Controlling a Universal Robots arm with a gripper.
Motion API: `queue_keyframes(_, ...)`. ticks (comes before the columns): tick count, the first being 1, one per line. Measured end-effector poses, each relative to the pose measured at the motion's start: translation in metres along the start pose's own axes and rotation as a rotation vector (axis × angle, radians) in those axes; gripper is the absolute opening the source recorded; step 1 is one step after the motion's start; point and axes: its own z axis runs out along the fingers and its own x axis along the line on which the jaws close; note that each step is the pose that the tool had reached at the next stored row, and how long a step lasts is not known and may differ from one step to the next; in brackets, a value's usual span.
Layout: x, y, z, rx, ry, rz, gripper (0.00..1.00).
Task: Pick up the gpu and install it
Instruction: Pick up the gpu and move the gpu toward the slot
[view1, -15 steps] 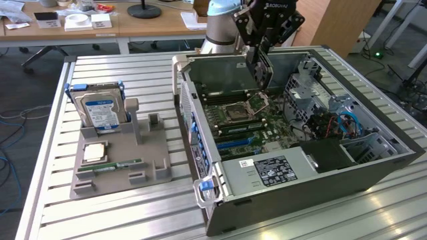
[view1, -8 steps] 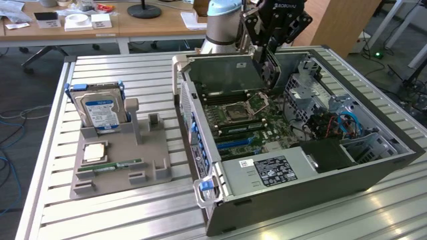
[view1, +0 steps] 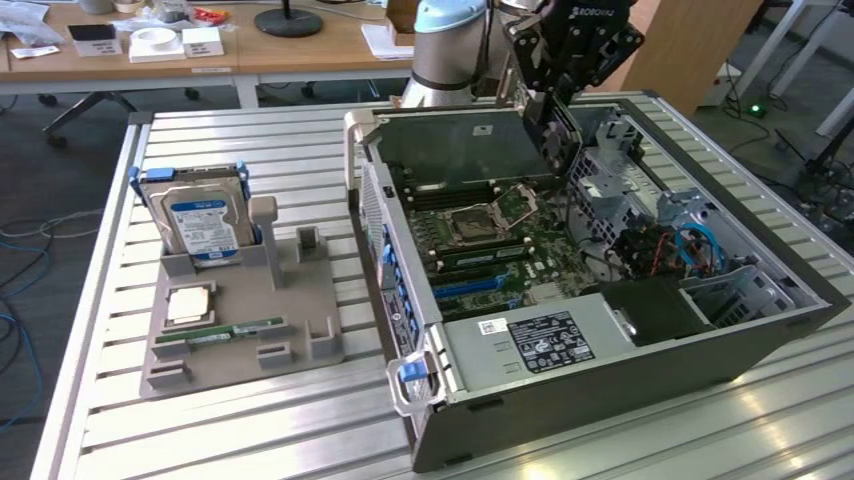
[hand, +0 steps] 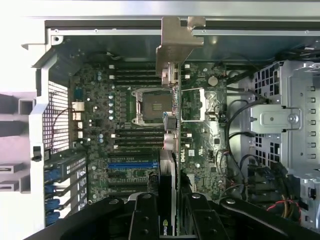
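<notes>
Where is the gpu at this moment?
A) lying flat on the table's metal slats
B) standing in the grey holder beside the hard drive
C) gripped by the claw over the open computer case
C: the claw grips the gpu edge-on between its fingers, above the motherboard of the open computer case.

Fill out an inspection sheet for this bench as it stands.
Surface: slatted metal table, carrying an open computer case and a grey tray.
Job's things: graphics card held edge-on above the motherboard, not yet seated.
Clutter: hard drive, memory stick and processor chip on the tray.
Grippers: gripper shut on the graphics card.
Cables: red and blue cables inside the case; loose cables on the floor.
Surroundings: wooden desks behind, with small boxes.
</notes>
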Motion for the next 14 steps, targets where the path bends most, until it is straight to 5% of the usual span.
queue_keyframes(8,-0.019,0.0007,0.0004,-0.0002,0.0001,0.0,0.26)
queue_keyframes(14,-0.021,0.0008,0.0005,-0.0004,0.0,0.0,0.26)
